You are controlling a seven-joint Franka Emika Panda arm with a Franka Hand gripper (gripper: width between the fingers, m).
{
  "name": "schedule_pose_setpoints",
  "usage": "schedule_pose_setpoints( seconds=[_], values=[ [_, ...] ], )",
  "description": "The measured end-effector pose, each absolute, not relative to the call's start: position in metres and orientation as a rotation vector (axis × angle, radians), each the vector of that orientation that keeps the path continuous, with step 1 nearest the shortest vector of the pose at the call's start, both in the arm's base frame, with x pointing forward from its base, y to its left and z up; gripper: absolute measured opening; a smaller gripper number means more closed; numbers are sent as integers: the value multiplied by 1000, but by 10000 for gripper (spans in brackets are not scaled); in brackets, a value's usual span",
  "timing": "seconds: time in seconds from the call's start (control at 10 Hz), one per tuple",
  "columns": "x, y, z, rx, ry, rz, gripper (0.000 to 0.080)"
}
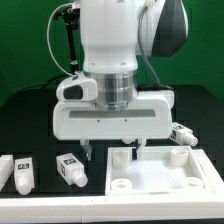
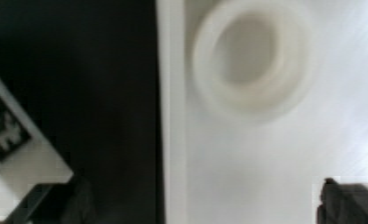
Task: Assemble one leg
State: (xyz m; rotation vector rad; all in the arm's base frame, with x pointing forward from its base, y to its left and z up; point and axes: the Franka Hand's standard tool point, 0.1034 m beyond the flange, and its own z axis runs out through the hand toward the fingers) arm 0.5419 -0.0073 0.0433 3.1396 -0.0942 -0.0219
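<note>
The pincer (image 1: 113, 150) hangs released above the black counter (image 1: 35, 125) — its two fingers spread wide, with nothing between them. At seven o'clock from it lies a small white square-section plastic leg (image 1: 68, 168) with a black-and-white tag, untouched. A second leg (image 1: 21, 172) lies at eight o'clock and a third leg (image 1: 182, 133) at three. The big white square tray-like piece (image 1: 150, 172) sits at five o'clock. In the wrist view the dark fingertips (image 2: 35, 205) stand far apart, with the tray's edge and round recess (image 2: 248, 60) ahead of them — the tagged corner (image 2: 0, 120) is probably a leg.
</note>
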Motion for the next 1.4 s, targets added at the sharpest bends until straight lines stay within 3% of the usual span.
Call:
schedule_pose_setpoints(
  seconds=[0.2, 0.8, 1.1, 1.4],
  values=[
    [538, -3, 62, 3146, -170, -16, 648],
    [536, -4, 55, 3144, -160, -30, 649],
    [498, 15, 60, 3156, -114, -84, 649],
    [497, 15, 59, 3155, -112, -82, 649]
  ],
)
